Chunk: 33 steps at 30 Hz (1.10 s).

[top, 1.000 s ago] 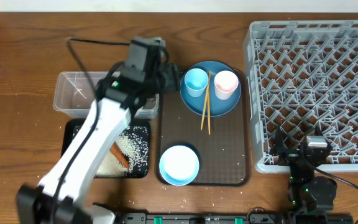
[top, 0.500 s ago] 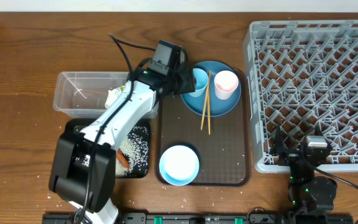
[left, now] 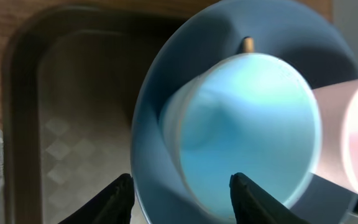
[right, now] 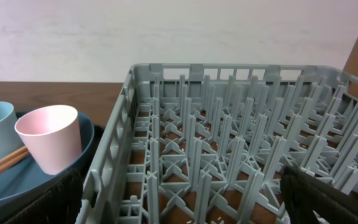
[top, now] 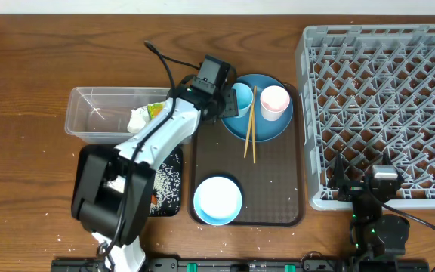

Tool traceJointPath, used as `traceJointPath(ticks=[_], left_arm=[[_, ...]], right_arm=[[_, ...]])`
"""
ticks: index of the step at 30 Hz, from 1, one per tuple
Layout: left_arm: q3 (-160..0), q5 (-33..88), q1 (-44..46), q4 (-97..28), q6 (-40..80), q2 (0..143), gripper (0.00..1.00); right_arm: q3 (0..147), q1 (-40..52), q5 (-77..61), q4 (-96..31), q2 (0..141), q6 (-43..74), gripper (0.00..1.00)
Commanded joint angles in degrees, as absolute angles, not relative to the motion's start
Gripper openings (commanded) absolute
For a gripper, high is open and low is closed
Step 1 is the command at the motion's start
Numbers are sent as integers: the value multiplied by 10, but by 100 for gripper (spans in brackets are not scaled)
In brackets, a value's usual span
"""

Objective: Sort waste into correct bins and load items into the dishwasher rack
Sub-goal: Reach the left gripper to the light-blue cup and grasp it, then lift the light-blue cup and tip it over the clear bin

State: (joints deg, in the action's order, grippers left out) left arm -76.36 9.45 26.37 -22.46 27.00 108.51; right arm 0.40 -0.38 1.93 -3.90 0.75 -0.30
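Note:
My left gripper [top: 230, 100] stands open at the light blue cup [left: 247, 130], its fingers [left: 122, 200] either side of the cup's lower wall. The cup [top: 242, 97] stands on the blue plate [top: 259, 125] beside the pink cup [top: 275, 102] and two chopsticks [top: 250, 128]. The wrapper [top: 146, 115] lies in the clear tub [top: 97, 113]. Rice [top: 169, 180] covers the black tray [top: 174, 208]; the carrot is mostly hidden under the arm. The white-blue bowl [top: 217, 200] sits on the brown tray. My right gripper [right: 185, 199] hangs open over the near edge of the rack [right: 229, 124].
The brown serving tray [top: 274, 181] holds the plate and the bowl. The grey rack [top: 384, 98] fills the right side, and its wall stands close to the pink cup [right: 50, 137]. Loose rice grains dot the table's front left.
My left arm has swung right from over the clear tub to the light blue cup, and its jaws have narrowed. The wrapper now shows in the tub. The right arm is still.

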Motion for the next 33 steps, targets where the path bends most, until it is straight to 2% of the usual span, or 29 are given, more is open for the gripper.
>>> traceJointPath(ticks=[1, 2, 5, 7, 8, 17, 23, 26, 29, 33], left_arm=[[-771, 81, 264, -214, 267, 1093, 41], [-771, 81, 264, -207, 267, 1092, 29], [-771, 81, 264, -199, 267, 1089, 19], [-771, 81, 264, -198, 267, 1089, 7], [-771, 81, 264, -200, 267, 1089, 6], [-772, 81, 255, -201, 267, 1052, 6], [-773, 90, 229, -225, 269, 957, 6], [-773, 134, 201, -259, 289, 889, 6], [-774, 256, 150, -292, 329, 829, 6], [-774, 512, 57, -293, 379, 783, 6]], right_arm=[[3, 4, 21, -41, 7, -5, 99], [3, 4, 21, -41, 7, -5, 99], [3, 4, 21, -41, 7, -5, 99], [3, 4, 21, -41, 7, -5, 99], [3, 4, 21, -41, 7, -5, 99], [3, 4, 21, -41, 7, -5, 99], [3, 4, 21, -41, 7, -5, 99], [3, 4, 21, -41, 7, -5, 99], [3, 4, 21, -41, 7, -5, 99], [3, 4, 21, -41, 7, -5, 99]])
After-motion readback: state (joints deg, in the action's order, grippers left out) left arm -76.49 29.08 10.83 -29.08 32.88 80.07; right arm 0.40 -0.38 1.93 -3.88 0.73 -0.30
